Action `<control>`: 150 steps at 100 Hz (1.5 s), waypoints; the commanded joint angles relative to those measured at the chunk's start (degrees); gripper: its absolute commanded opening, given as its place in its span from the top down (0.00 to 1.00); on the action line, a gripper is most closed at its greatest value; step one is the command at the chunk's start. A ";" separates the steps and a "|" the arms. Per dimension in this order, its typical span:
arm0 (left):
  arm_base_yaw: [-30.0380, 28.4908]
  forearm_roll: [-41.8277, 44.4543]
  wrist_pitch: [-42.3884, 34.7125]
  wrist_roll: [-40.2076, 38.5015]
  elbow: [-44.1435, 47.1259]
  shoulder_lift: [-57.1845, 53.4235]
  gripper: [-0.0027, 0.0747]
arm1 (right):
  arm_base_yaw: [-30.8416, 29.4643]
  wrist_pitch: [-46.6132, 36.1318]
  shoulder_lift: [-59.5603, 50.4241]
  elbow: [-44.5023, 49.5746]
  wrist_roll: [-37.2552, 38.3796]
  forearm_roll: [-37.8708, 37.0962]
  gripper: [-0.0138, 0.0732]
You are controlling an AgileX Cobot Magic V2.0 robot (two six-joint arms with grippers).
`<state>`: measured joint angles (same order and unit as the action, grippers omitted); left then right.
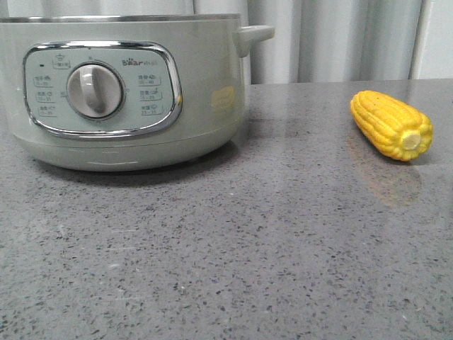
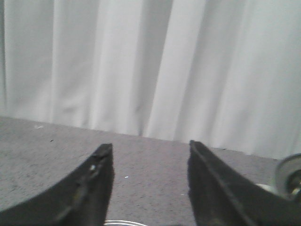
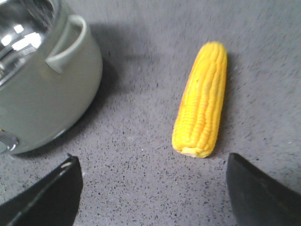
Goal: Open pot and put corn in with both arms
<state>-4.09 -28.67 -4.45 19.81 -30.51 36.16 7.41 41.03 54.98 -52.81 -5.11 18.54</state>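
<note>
The pale-green pot (image 1: 120,85) stands at the left of the grey table, with its dial panel facing me and a side handle (image 1: 253,34) on its right. Its top rim shows in the front view. In the right wrist view the pot (image 3: 42,80) shows a shiny steel inside. The yellow corn (image 1: 391,125) lies on the table at the right. My right gripper (image 3: 153,162) is open and empty above the table, with the corn (image 3: 201,101) just beyond its fingertips. My left gripper (image 2: 150,148) is open and empty, facing a white curtain. Neither gripper shows in the front view.
White curtains (image 1: 340,39) hang behind the table. A round steel object (image 2: 289,176) shows at the edge of the left wrist view. A thin bright rim (image 2: 124,222) shows between the left fingers.
</note>
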 commanded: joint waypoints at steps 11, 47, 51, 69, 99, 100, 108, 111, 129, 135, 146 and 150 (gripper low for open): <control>3.39 0.26 12.98 -0.06 -1.90 -12.70 0.99 | 0.03 -0.52 13.19 -9.65 -0.56 -0.60 0.21; 3.89 -0.12 23.71 -0.06 -1.90 -23.89 0.99 | 0.03 -5.35 32.70 -13.88 -0.56 -2.93 0.22; 3.89 -0.12 23.71 -0.06 -1.90 -24.17 0.99 | 0.03 -5.07 33.93 -13.88 -0.56 -2.93 0.23; 3.89 -0.99 23.74 -0.06 -1.90 -24.17 0.99 | 0.03 -4.32 34.70 -13.88 -0.56 -3.00 0.54; 3.89 -1.90 23.84 -0.06 -1.90 -24.17 0.99 | 5.07 -11.44 24.99 -15.92 -0.56 1.98 0.92; 3.89 -1.91 23.84 -0.06 -1.90 -24.17 0.99 | 5.80 -11.91 24.65 -16.19 -0.56 1.98 0.92; 3.89 -3.08 23.84 -0.06 -1.90 -24.17 0.99 | 10.31 -14.00 24.18 -20.19 -0.56 1.98 0.92; 4.02 -3.32 23.84 -0.06 -1.90 -24.17 0.99 | 12.43 -14.77 24.52 -22.02 -0.56 1.98 0.92; 5.69 -4.04 24.83 -0.06 -1.90 -24.17 0.99 | 21.71 -19.30 29.88 -31.37 -0.56 1.98 0.92; 6.36 -4.18 25.83 -0.06 -1.90 -24.17 0.99 | 23.85 -19.34 33.05 -34.50 -0.56 1.98 0.92; 7.17 -4.18 28.29 -0.06 -1.90 -24.17 0.99 | 25.74 -19.24 38.65 -40.09 -0.56 1.98 0.92; 7.42 -4.18 29.27 -0.06 -1.90 -24.17 0.99 | 26.02 -18.96 40.75 -41.84 -0.56 1.98 0.92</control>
<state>2.43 -31.24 26.34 19.81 -30.56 11.20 32.80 26.05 94.66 -89.67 -5.11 20.03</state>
